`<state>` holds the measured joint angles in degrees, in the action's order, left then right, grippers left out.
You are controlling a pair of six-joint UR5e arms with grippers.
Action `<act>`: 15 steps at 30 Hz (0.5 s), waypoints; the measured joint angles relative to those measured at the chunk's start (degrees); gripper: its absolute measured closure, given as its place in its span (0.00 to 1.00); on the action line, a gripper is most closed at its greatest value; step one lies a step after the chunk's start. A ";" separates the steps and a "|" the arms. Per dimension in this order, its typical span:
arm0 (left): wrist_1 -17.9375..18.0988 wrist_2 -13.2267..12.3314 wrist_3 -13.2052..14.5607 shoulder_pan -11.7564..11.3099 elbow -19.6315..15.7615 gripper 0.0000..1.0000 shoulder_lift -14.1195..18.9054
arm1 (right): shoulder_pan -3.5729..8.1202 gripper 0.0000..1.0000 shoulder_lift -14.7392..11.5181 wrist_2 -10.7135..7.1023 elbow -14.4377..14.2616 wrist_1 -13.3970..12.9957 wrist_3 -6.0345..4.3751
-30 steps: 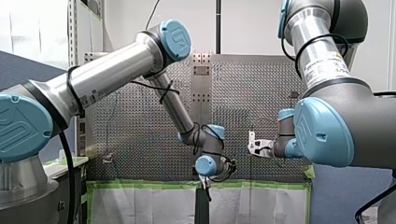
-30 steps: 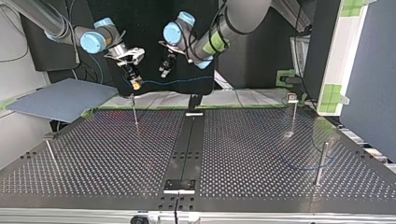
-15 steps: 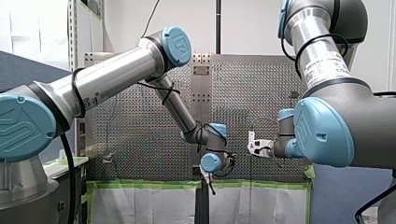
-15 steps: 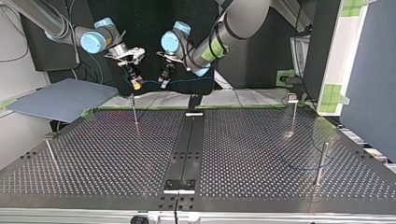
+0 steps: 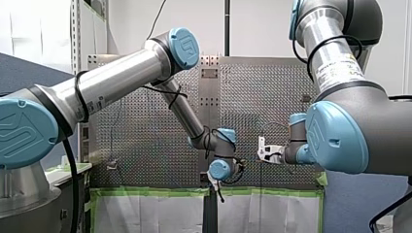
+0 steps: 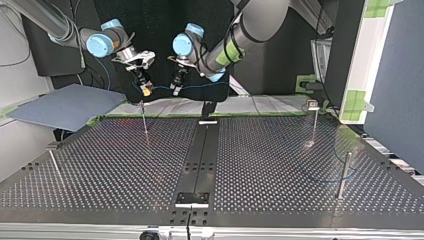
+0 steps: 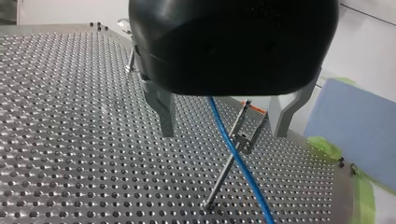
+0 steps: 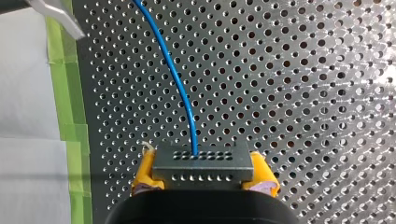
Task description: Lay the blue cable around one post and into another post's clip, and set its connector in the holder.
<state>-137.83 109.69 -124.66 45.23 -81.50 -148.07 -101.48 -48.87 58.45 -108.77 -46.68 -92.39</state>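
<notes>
The left claw [image 7: 223, 133] has a black housing that covers the blue cable [image 7: 239, 161] where it starts, and the picture's edge cuts off the cable's other end. In the right wrist view, the connector [image 8: 203, 164] and the housing hide most of the right claw [image 8: 204, 173] and its yellow pads [image 8: 145, 170]. In the top view, the cable by the post [image 6: 343, 172] is too faint to tell if it wraps it. In the front view, the right arm [image 5: 340, 136] blocks that side of the table [image 5: 145, 133].
</notes>
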 joint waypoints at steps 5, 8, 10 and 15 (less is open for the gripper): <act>1.43 0.87 0.50 0.20 0.00 0.67 0.01 | 0.00 1.00 0.00 0.00 0.00 0.00 -0.06; 1.65 1.09 1.65 0.18 -0.01 0.74 0.01 | 0.01 1.00 0.01 0.00 -0.01 0.00 -0.08; 1.44 1.27 2.59 0.15 0.00 0.78 0.02 | 0.00 1.00 0.00 -0.02 0.00 0.00 -0.08; 0.69 1.69 3.58 0.10 0.00 1.00 0.00 | 0.00 1.00 -0.01 -0.05 0.00 0.00 -0.08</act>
<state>-137.15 111.38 -121.08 45.33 -81.51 -148.07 -101.49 -48.88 58.40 -108.78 -46.68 -92.48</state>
